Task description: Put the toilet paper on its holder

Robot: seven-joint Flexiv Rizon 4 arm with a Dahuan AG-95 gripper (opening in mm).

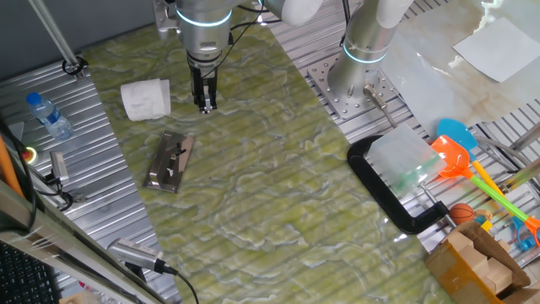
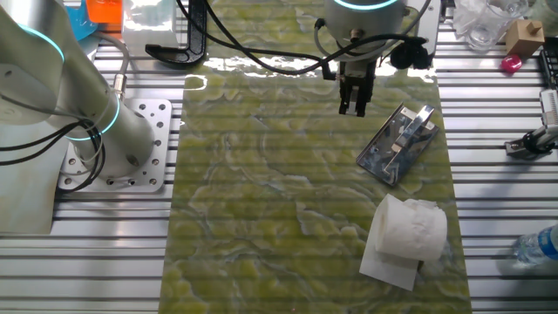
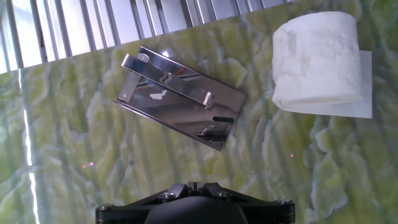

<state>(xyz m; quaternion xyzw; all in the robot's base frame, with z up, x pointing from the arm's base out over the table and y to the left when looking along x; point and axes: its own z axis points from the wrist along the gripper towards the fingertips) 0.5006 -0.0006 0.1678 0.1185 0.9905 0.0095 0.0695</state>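
The toilet paper (image 1: pixel 145 98) is a white roll lying on its side on the green mat, with a loose sheet trailing from it. It also shows in the other fixed view (image 2: pixel 405 231) and at the top right of the hand view (image 3: pixel 317 59). The holder (image 1: pixel 169 160) is a shiny metal plate with a bar along its middle, lying flat next to the roll (image 2: pixel 397 144) (image 3: pixel 180 99). My gripper (image 1: pixel 205 103) hangs above the mat beside both, fingers together and empty (image 2: pixel 353 103) (image 3: pixel 194 184).
A black C-shaped clamp (image 1: pixel 396 203) with a clear plastic box lies at the mat's right. A water bottle (image 1: pixel 49 116) lies on the slatted table at left. Coloured toys (image 1: pixel 460 156) and a cardboard box (image 1: pixel 477 262) sit at the right. A second arm's base (image 1: pixel 359 80) stands behind.
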